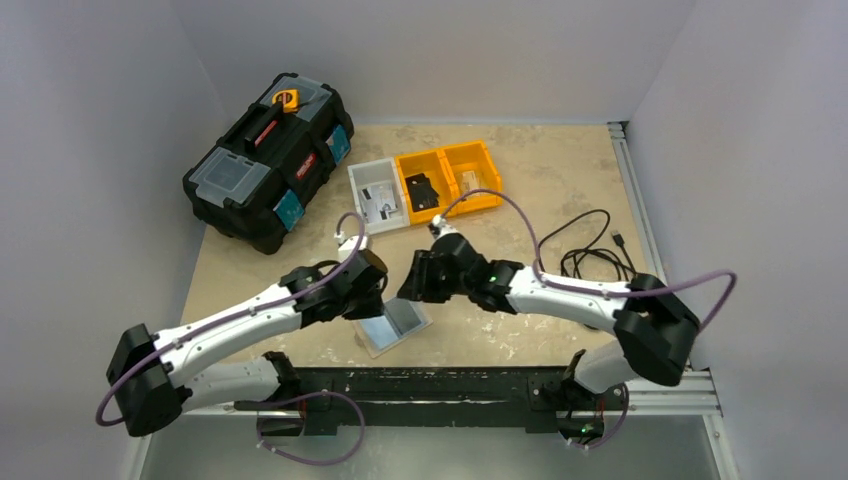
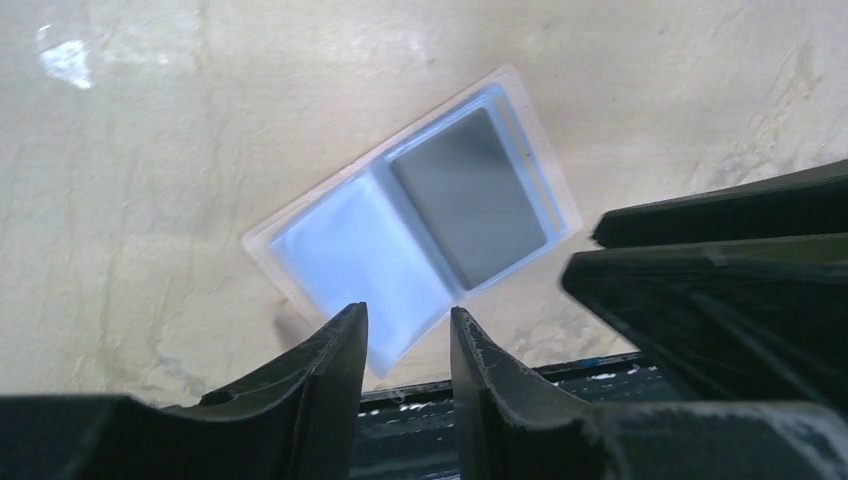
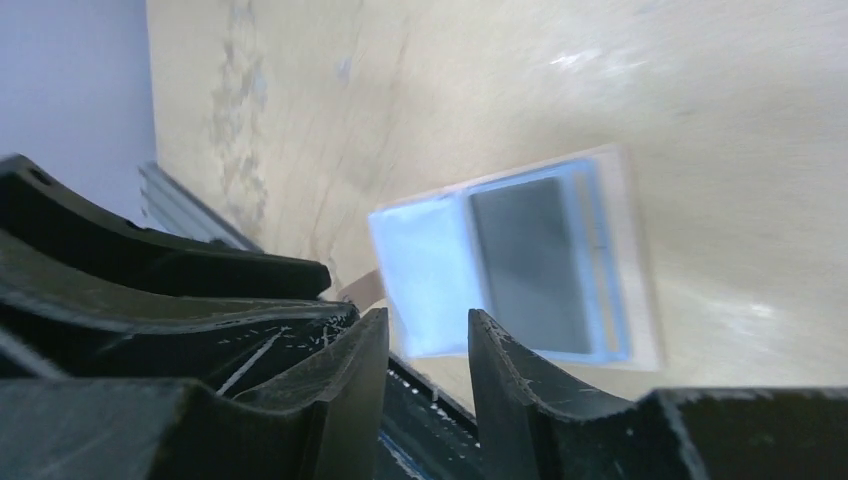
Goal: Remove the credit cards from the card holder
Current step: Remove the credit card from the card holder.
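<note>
The card holder point(image 1: 395, 325) lies opened flat on the table near the front edge, clear-rimmed and bluish. Its one half point(image 2: 355, 250) looks pale blue. The other half holds a dark grey credit card point(image 2: 470, 195), also seen from the right wrist as a credit card point(image 3: 530, 260) inside the card holder point(image 3: 425, 275). My left gripper point(image 2: 408, 318) hovers over the holder's near corner, open, nothing between its fingers. My right gripper point(image 3: 428, 322) hovers just beside it, also open and empty. From above, the left gripper point(image 1: 375, 285) and right gripper point(image 1: 412, 282) nearly meet over the holder.
A black toolbox point(image 1: 268, 160) stands at the back left. A grey bin point(image 1: 378, 197) and two yellow bins point(image 1: 447, 178) sit behind the arms. A black cable point(image 1: 595, 250) is coiled at the right. The metal rail point(image 1: 450, 385) runs along the table's near edge.
</note>
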`<state>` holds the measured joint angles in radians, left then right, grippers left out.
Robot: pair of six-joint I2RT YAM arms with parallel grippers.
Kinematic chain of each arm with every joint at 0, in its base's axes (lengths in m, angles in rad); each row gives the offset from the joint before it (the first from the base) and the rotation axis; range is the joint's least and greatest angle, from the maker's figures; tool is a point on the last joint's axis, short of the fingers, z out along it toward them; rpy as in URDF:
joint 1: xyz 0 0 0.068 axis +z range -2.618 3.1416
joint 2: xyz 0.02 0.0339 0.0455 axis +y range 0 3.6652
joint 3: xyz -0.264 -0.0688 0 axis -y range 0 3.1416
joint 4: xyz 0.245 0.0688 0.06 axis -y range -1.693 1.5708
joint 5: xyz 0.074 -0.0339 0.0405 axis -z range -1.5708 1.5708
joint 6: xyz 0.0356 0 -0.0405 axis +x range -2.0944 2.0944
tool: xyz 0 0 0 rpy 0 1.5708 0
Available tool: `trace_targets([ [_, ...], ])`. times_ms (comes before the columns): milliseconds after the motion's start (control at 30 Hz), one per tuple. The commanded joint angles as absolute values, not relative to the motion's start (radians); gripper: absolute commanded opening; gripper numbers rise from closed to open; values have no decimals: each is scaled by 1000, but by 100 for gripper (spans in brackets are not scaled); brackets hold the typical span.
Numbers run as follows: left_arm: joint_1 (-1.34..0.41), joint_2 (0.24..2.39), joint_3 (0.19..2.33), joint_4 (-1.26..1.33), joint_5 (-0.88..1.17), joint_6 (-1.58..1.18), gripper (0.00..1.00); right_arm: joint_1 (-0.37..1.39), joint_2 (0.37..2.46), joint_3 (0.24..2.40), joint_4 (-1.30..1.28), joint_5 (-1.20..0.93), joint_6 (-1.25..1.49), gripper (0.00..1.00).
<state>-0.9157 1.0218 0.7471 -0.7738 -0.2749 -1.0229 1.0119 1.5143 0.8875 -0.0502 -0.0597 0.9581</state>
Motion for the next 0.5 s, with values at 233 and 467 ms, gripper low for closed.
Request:
trace_targets([
  [233,-1023,1485,1007,-704,-282,-868,53,806,1232,662,-149,46,940,37],
  [467,-1050,1615,1022,-665,-275,-842,54,796,1211,626,-155,39,938,37],
])
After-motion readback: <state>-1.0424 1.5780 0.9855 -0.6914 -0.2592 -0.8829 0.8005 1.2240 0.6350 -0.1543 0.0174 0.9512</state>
